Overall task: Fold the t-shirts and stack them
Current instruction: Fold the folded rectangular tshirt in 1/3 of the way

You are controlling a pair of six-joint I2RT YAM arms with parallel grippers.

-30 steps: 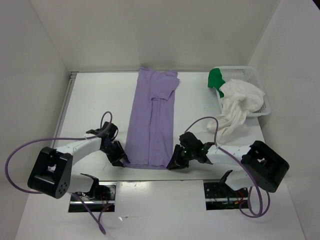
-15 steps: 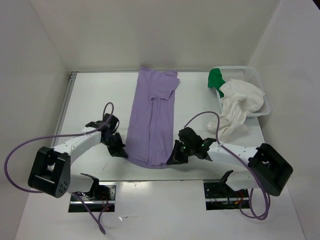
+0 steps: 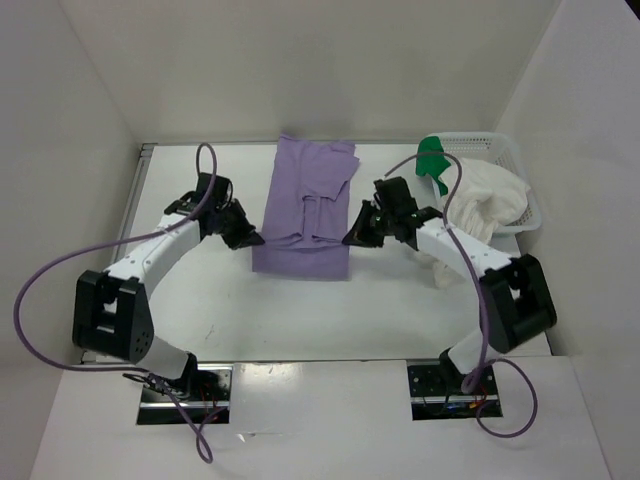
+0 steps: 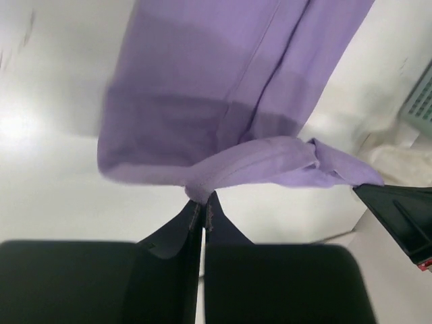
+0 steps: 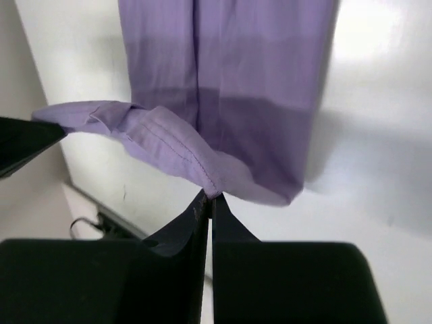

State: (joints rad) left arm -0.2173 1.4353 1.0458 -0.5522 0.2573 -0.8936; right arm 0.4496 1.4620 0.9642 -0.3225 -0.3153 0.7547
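Near hem of lavender t-shirt [image 3: 303,205] raised off worktop [image 3: 200,295] within last second, carried toward collar by left tool [image 3: 254,239] and right tool [image 3: 350,239], both clenched on hem corners. Half-fold judged nearly laid.

Open left, crowded right
Bare table [image 3: 170,172] lies outside the left gripper [image 3: 255,240]; lavender t-shirt [image 3: 305,200] spans between both; mesh basket [image 3: 505,150] and white t-shirt [image 3: 480,200] flank the right gripper [image 3: 350,238].

left tool [image 3: 256,239] clamped, right tool [image 3: 348,239] clamped
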